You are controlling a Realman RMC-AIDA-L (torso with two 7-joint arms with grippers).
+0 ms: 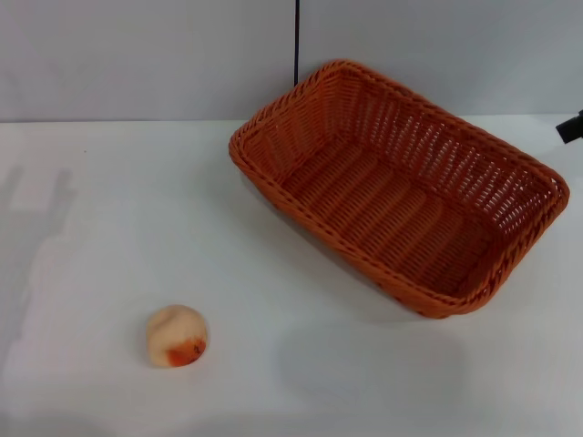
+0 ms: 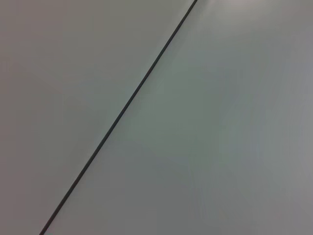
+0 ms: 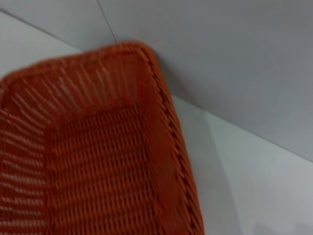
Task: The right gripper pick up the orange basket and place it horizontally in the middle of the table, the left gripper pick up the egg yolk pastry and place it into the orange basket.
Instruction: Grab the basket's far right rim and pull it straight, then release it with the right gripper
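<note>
The orange basket (image 1: 401,187) stands empty on the white table (image 1: 109,209) at the back right, turned at an angle, one corner near the back wall. Its braided rim and weave (image 3: 98,161) fill much of the right wrist view. Only the dark tip of my right gripper (image 1: 570,127) shows at the right edge of the head view, just beyond the basket's far right side. The egg yolk pastry (image 1: 177,336), a small cream dome with an orange-red blotch, lies alone at the front left. My left gripper is out of view.
A grey wall (image 1: 137,55) with a thin dark vertical seam (image 1: 297,41) rises behind the table. The left wrist view shows only a plain grey surface crossed by a dark line (image 2: 122,110).
</note>
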